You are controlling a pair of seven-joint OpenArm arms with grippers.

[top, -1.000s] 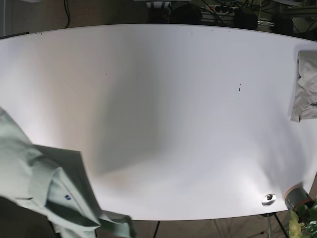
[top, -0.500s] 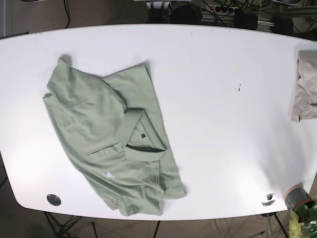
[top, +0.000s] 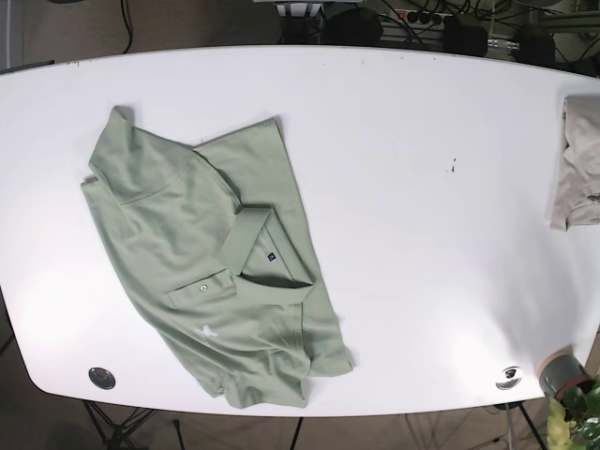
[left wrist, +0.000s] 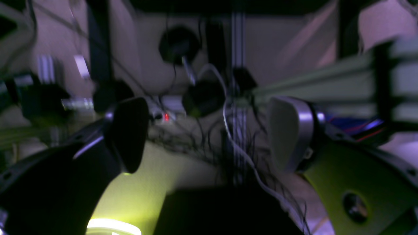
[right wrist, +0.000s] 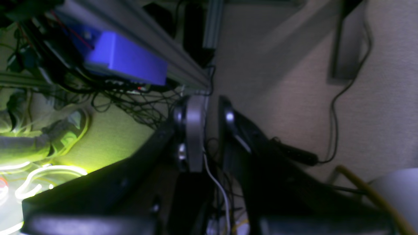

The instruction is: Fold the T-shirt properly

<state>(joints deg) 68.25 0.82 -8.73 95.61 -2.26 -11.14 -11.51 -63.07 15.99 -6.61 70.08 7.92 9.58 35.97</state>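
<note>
Lying crumpled on white table (top: 403, 234): green T-shirt (top: 202, 262).

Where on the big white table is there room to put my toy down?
The widest bare patch of the white table lies in the middle, between the crumpled green polo shirt on one side and the folded beige cloth at the opposite edge. The far strip above the shirt is bare too. The shirt's side is crowded.

A robotics lab, by the look of it: a big white table (top: 394, 187) on thin legs, cable tangles (right wrist: 130, 98) over carpet, aluminium framing (right wrist: 137, 42), and a power strip (top: 419, 16) behind the table.
</note>
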